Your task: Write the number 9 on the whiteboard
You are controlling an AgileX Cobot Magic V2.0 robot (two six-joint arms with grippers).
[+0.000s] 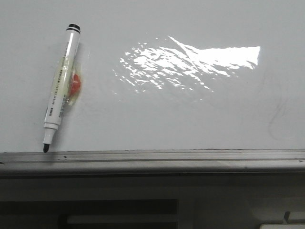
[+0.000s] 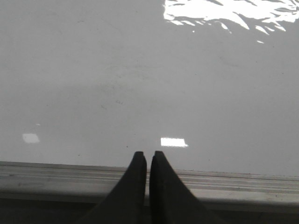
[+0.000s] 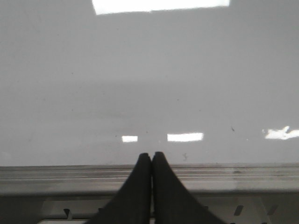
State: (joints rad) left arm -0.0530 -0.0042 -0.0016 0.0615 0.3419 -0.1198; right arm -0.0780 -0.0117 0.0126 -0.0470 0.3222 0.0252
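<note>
We see the whiteboard (image 1: 157,119) filling most of the front view, glossy and white, with a bright glare patch (image 1: 190,62) toward one o'clock from its middle and a grey metal rail (image 1: 152,160) running along its lower edge. A marker (image 1: 59,90) lies on the board at about ten o'clock, uncapped, its black tip (image 1: 45,148) pointing toward six o'clock and just touching the rail, its black end cap toward twelve. Beside the marker's barrel sits a small orange-red piece (image 1: 75,85) under clear tape, touching the barrel at its three o'clock side. No drawn number 9 shows on the board; at about four o'clock from the middle we make out only a faint grey curved smudge (image 1: 279,119). In the left wrist view our left gripper (image 2: 148,156) has its two dark fingers pressed nearly together with only a thin slit between them, holding nothing, its tips over the rail and the board beyond. In the right wrist view our right gripper (image 3: 152,156) is likewise closed tight with nothing between the fingers, tips just over the rail, the bare white board ahead with small bright reflections on it
</note>
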